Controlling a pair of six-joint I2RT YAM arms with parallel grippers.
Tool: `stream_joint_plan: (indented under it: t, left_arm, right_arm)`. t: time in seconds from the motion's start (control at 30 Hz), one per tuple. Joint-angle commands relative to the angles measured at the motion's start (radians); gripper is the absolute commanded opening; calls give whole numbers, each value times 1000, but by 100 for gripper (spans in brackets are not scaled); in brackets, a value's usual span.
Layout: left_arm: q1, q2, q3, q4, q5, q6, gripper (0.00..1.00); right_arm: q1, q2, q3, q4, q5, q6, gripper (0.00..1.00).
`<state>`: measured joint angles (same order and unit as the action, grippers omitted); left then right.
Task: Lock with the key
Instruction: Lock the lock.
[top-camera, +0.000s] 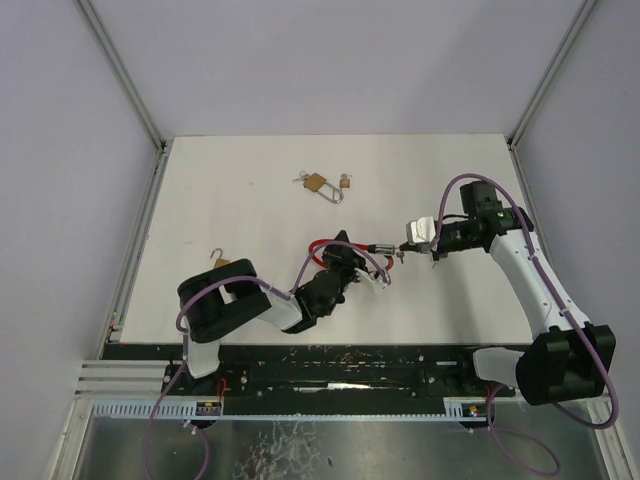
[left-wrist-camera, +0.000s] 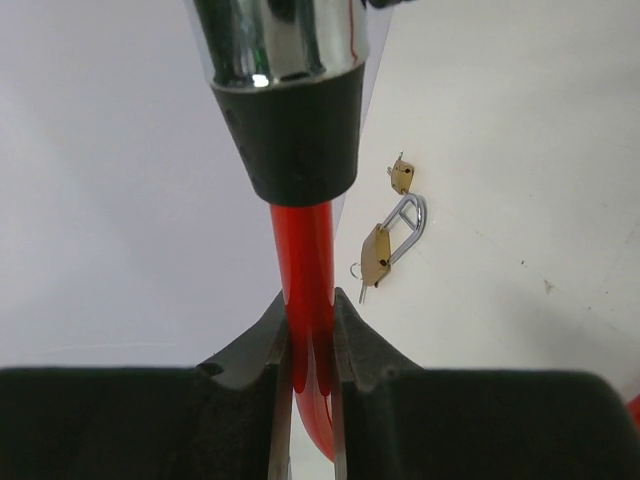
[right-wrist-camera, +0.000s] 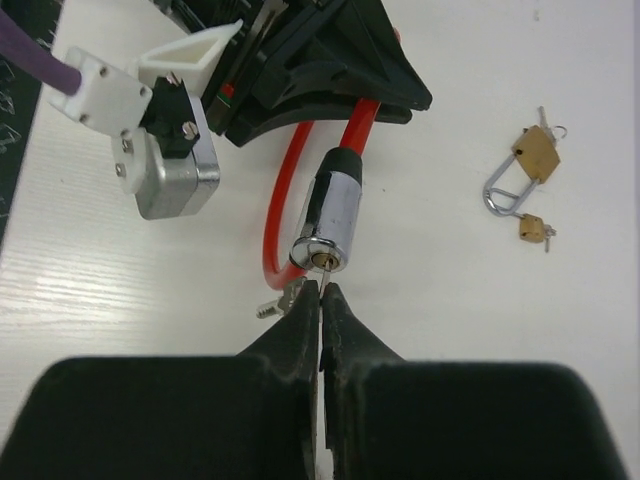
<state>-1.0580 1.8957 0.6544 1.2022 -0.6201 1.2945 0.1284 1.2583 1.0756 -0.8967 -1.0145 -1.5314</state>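
Right gripper (right-wrist-camera: 321, 300): jaws closed hard together, fingertips at the face of the lock cylinder (right-wrist-camera: 330, 215). A thin sliver of the key (right-wrist-camera: 321, 272) shows between the pads and runs into the keyhole. The key's head is hidden by the fingers, so the grip on it appears firm but cannot be fully confirmed. A small toothed metal piece (right-wrist-camera: 272, 303) hangs just left of the fingertips in the right wrist view.

Left gripper (left-wrist-camera: 308, 320): jaws closed on the red cable (left-wrist-camera: 303, 260), pinching it just below the black collar of the cylinder. The chrome body stands above the fingers in that view.

Location of the cable lock (top-camera: 340, 252): around the middle of the table (top-camera: 240, 200), towards its near edge and between the two grippers. Its cylinder points right towards the right gripper, and its red loop curves to the left and far side of the left gripper.

Other items:
- A large padlock (top-camera: 315, 183) of brass with a silver shackle lies at the far centre of the table.
- A small padlock (top-camera: 345, 181) lies just to the right of it.
- A third padlock (top-camera: 220, 262), with its shackle open, lies near the left arm at the near left.

All three are well apart from both grippers.
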Motion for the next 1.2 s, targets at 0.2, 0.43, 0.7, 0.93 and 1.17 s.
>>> stream_joint_plan:
  t: [0.2,0.43,0.7,0.93,1.17]
  left_arm:
    - [44,-60,12,-198,-11,-57,0]
    - [79,-148,29,-325,23,-39,0]
    - [105,-271,56,-531,72,-110,0]
    - [99,-399,131,-854,120,-256,0]
    - [46,-476,181,-1158,112,-444,0]
  right_arm:
    - [1,-162,38,123,279,-113,0]
    - [1,-145,126,93,274,-2,0]
    - [-18,-83,224,9,217,172,0]
    - [-52,124,439,-253,58,423,0]
    - [-52,268,506,-544,-60,334,0]
